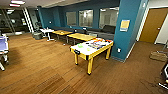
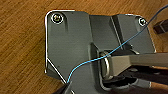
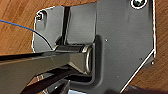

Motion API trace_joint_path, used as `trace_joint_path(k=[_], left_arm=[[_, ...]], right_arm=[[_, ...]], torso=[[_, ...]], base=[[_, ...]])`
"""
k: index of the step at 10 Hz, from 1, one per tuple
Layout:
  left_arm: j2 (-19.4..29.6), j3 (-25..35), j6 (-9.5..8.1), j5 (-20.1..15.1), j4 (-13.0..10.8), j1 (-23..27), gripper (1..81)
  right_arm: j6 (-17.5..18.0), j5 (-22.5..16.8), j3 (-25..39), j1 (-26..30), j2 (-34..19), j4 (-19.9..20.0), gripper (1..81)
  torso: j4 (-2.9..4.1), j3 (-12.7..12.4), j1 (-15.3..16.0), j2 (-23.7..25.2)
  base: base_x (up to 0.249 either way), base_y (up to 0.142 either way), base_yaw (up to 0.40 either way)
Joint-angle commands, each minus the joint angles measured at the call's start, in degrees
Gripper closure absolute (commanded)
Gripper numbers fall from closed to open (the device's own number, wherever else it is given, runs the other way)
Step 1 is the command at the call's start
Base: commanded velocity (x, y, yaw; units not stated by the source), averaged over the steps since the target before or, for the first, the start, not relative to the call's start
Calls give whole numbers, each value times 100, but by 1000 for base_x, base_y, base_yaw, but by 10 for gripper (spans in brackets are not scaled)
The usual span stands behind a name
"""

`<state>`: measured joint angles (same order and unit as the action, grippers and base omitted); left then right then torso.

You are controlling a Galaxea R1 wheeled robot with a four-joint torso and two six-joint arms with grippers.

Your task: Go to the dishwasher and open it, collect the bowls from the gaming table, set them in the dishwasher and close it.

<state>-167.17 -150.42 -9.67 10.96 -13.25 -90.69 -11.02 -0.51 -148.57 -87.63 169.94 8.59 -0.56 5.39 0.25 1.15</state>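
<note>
Gaming table (image 1: 93,49) ctr on floor (image 1: 37,67), bowls (image 1: 80,46) on top, pillar (image 1: 127,27) just right, tables (image 1: 81,37) behind.

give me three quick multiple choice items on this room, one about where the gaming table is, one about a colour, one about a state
1. Where does the gaming table stand?
A. beside the blue pillar
B. against the brown door
C. under the windows at the back

2. What colour are the gaming table's legs?
A. white
B. yellow
C. black

3. What state is the brown door in?
A. wide open
C. taken off
B. shut

Answers:
1. A, the blue pillar rises just past the table's far end in the head view.
2. B, the legs and frame are yellow under the white top.
3. B, the door sits flat in its frame.
</note>
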Motion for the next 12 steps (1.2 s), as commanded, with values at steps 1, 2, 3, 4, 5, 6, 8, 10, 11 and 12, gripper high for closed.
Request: trace_joint_path(k=[1,2,3,4,5,6,8,10,11,12], left_arm=[[69,12,17,-270,-55,169,10],[78,12,17,-278,-55,169,10],[78,21,17,-279,-64,160,10],[78,21,17,-279,-64,152,10],[78,21,17,-279,-64,152,10],[69,21,17,-279,-64,152,10],[60,21,17,-279,-55,152,10],[60,21,17,-279,-28,152,10],[52,21,17,-279,-28,143,10],[52,21,17,-270,-46,143,10]], right_arm=[[-14,-371,31,223,-1,-24,10],[-14,-371,31,223,-1,-24,10],[-14,-371,31,214,-1,-24,10],[-14,-371,31,214,7,-24,10],[-14,-371,31,214,8,-24,10],[-14,-371,31,214,-1,-24,10],[-14,-371,31,214,8,-24,10],[-14,-371,31,214,8,-24,10],[-14,-371,31,214,8,-24,10],[-14,-371,31,214,16,-24,10]], torso=[[0,0,0,0],[0,0,0,0],[0,0,0,0],[0,0,0,0],[0,0,0,0],[0,0,0,0],[0,0,0,0],[0,0,0,0],[0,0,0,0],[0,0,0,0]], base=[[0,0,-395],[0,0,-260],[0,0,-156],[0,0,-107],[0,-63,0],[0,0,0],[0,0,0],[0,0,0],[0,0,0],[97,0,0]])
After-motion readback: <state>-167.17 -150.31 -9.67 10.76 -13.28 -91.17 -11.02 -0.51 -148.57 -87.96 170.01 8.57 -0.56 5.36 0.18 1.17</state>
